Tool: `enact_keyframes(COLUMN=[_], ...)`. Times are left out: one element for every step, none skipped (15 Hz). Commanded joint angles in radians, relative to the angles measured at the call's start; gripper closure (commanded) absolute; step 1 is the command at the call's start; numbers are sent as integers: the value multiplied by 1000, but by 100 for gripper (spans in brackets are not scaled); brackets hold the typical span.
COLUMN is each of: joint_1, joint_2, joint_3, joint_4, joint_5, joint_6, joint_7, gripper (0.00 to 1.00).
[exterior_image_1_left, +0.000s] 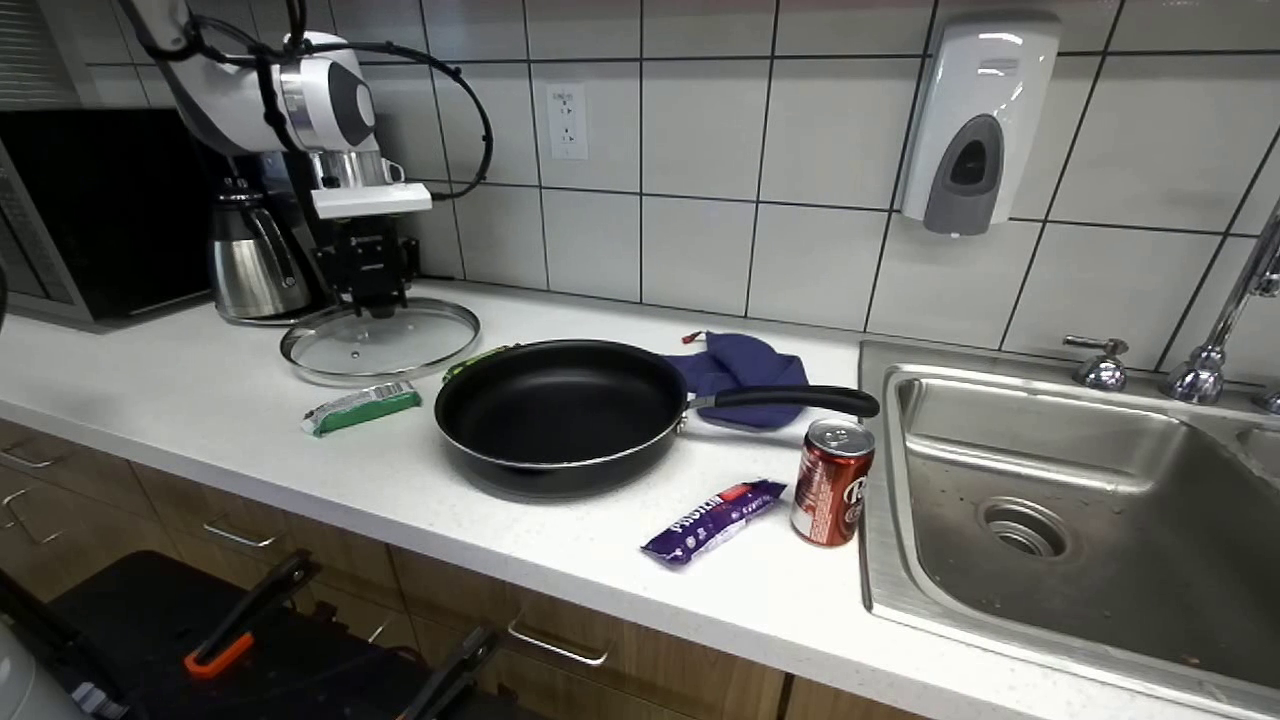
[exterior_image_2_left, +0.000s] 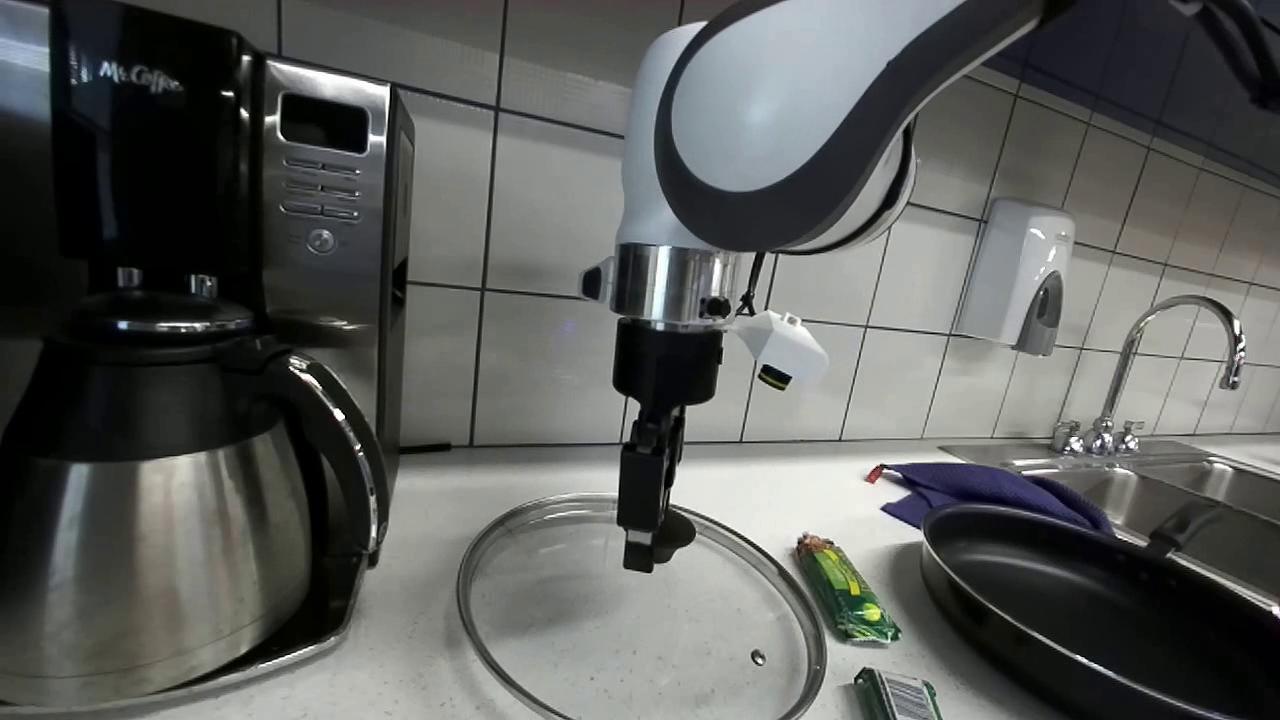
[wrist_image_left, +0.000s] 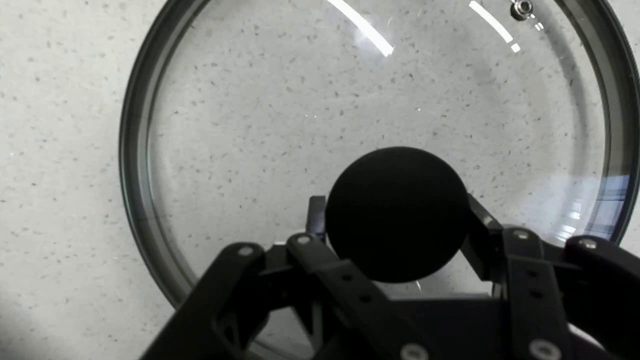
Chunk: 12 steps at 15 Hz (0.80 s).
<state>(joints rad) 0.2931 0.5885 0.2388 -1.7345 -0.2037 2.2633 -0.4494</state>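
Observation:
A round glass lid (exterior_image_1_left: 425, 340) with a metal rim lies flat, at or very near counter height; whether it touches the counter I cannot tell. From its middle rises a black round knob (wrist_image_left: 397, 200), seen from above in the wrist view. My gripper (exterior_image_2_left: 650, 550) points straight down over the lid, its fingers (wrist_image_left: 316, 215) on both sides of the knob and pressed against its edge. The lower part of the knob is hidden beneath its wide top. In an exterior view a small metal vent (exterior_image_2_left: 758, 657) shows near the lid's rim.
A black frying pan (exterior_image_1_left: 565, 405) stands beside the lid, its handle towards the sink (exterior_image_1_left: 1100, 440). Green-wrapped bars (exterior_image_1_left: 362, 407) lie close to the lid. A steel carafe (exterior_image_2_left: 170, 560) stands on the far side. A purple cloth (exterior_image_1_left: 745, 375), purple bar (exterior_image_1_left: 712, 522) and red can (exterior_image_1_left: 833, 485) are near the sink.

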Motion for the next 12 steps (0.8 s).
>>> enact_keyframes(joint_1=[15,19,22,25,27,28,29,30,31,31,30,30], joint_2=[19,24,30,35,39,43,47,51,56,59,61,62], joint_3=[17,18,18,17,16,17,17,16,16,17,17,18], joint_4=[71,76,81,86,91,95,99,104,109,113,118,121], joint_5=[-35,-39,-43,-47,-51,-53,-54,-56,-59,-59,-59,-60], joint_6=[-53,-53,-54,-55,-57,-58,-60,-62,-67,-72,-78,-82], joint_7=[-34,-38,-40,-40,-41,-41,-42,-45,-48,-53,-58,-62], gripper=[61,61,61,61,61,61,61,61,61,60,11,10])
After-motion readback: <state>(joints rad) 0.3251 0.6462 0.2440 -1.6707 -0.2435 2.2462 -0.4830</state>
